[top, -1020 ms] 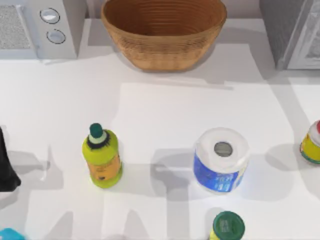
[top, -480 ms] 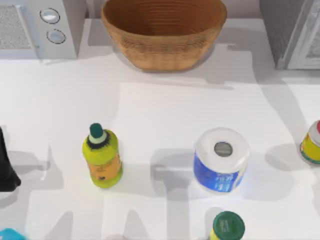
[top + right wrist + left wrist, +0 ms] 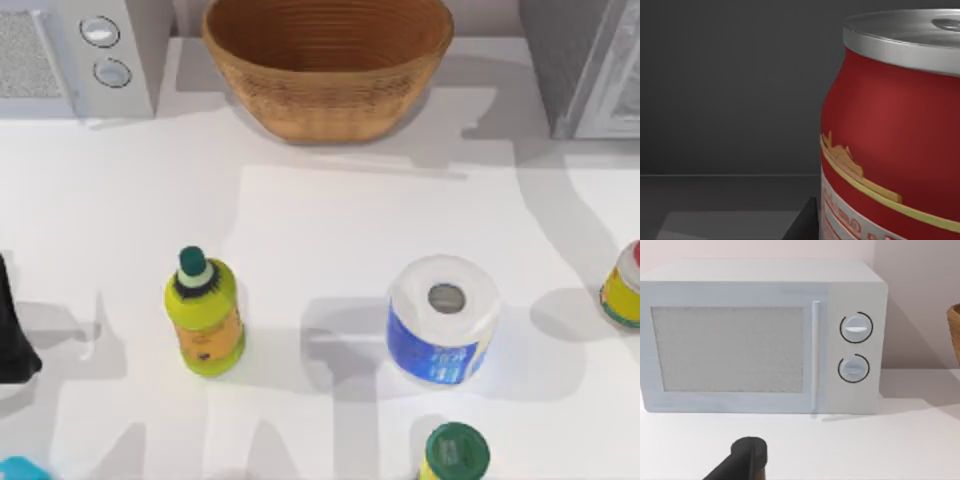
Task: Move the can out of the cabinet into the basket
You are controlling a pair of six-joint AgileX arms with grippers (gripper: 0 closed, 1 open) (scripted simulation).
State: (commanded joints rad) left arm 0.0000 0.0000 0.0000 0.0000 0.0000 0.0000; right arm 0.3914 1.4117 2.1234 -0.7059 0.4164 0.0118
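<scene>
Where cabinet [image 3: 715,90] walls darken, upright can [image 3: 895,140].

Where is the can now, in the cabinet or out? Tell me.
In. The right wrist view shows the can upright against dark grey inner walls, on a dark floor. The basket holds nothing in the top view.

Across the top view almost nothing has moved. The one visible change is a dark shadow on the tabletop [image 3: 330,230] near the cabinet [image 3: 575,60], which has crept slightly further toward the right rim of the basket [image 3: 420,70].
</scene>
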